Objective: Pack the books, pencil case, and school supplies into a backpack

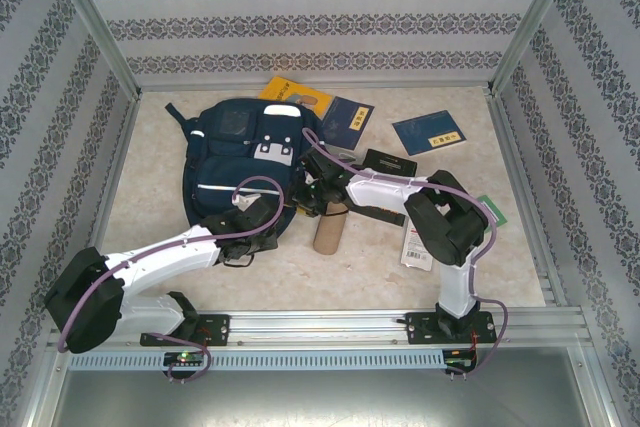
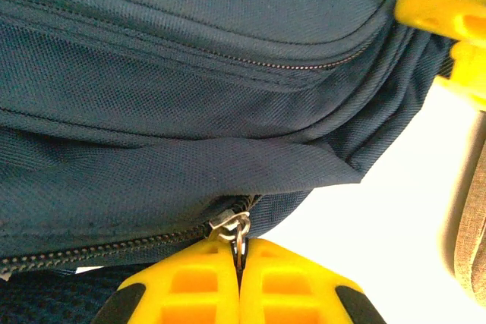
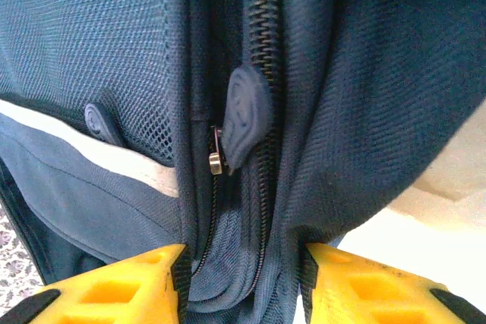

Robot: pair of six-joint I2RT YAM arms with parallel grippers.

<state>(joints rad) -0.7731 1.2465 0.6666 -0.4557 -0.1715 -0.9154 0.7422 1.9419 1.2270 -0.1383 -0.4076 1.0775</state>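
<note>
1. Navy fabric backpack (image 1: 235,162) lies flat on the table (image 1: 250,282), pockets facing up.
2. Left gripper (image 2: 240,252), at the backpack's near edge, has its fingers pressed together on a metal zip pull (image 2: 231,225).
3. Right gripper (image 3: 243,278), at the backpack's right edge, straddles a fold of its fabric below a rubber zip tab (image 3: 244,115).
4. Tan pencil case (image 1: 328,232) lies just right of the backpack's near corner.
5. Books (image 1: 350,122) lie past the backpack's far right corner.

Top camera looks down from behind; both wrist cameras closely face the backpack (image 1: 235,172).
</note>
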